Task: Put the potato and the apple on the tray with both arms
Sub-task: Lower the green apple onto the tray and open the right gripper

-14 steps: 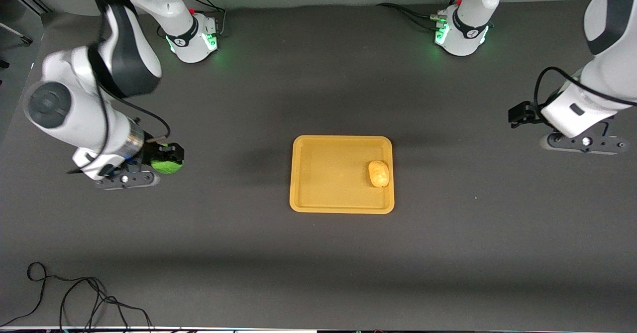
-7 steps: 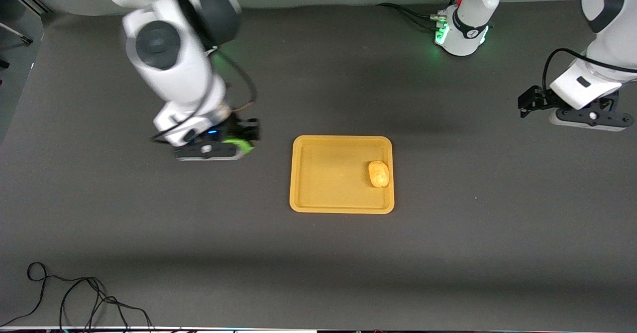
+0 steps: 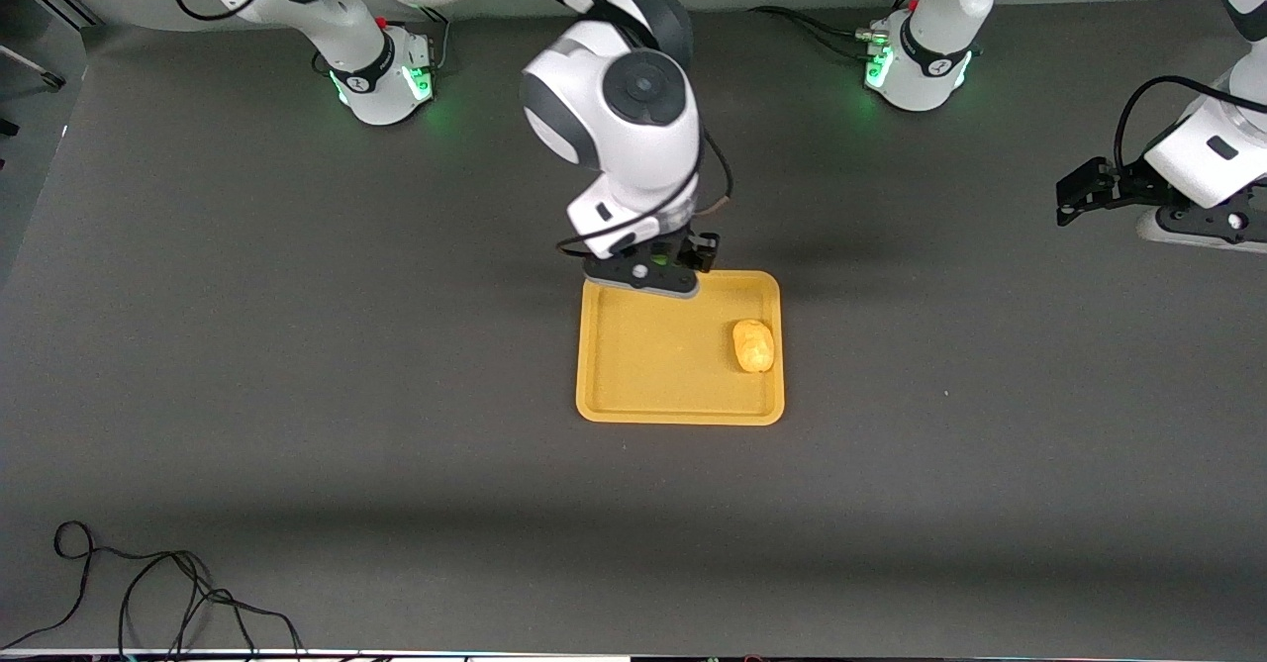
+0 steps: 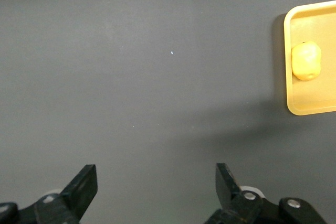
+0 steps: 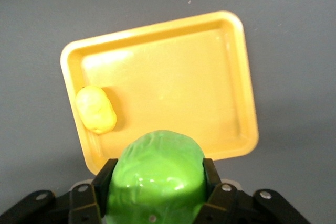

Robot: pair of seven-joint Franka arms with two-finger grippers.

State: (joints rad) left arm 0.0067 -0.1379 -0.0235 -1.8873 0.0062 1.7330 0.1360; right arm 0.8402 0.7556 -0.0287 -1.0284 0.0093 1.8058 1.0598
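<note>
- Two grippers are seen above the table (image 3: 297,425), and one of them is loaded.
- At the right arm's (image 3: 614,118) end, the right gripper (image 3: 648,274) is held in the air over the tray's (image 3: 633,411) rim on the side toward the robots' bases.
- Its fingers (image 5: 105,182) are closed against both sides of the apple (image 5: 157,177), as shown in the right wrist view; in the front view the apple is hidden under the wrist.
- Below that gripper the tray (image 5: 247,129) lies flat on the table, most of its floor bare.
- The potato (image 3: 753,345) is lying in the tray, just beside the rim toward the left arm's end, apart from the right gripper and nearer to the front camera than it.
- In the right wrist view the potato (image 5: 95,109) is seen close to one short rim, with bare tray floor between it and the held apple.
- At the left arm's (image 3: 1213,147) end, the left gripper (image 3: 1084,192) is held over bare table, well apart from the tray.
- Its fingers (image 4: 84,187) are spread wide with nothing between them; this arm waits.
- From that gripper, the tray's end (image 4: 294,109) and the potato (image 4: 305,60) are seen well off, with dark table between.
</note>
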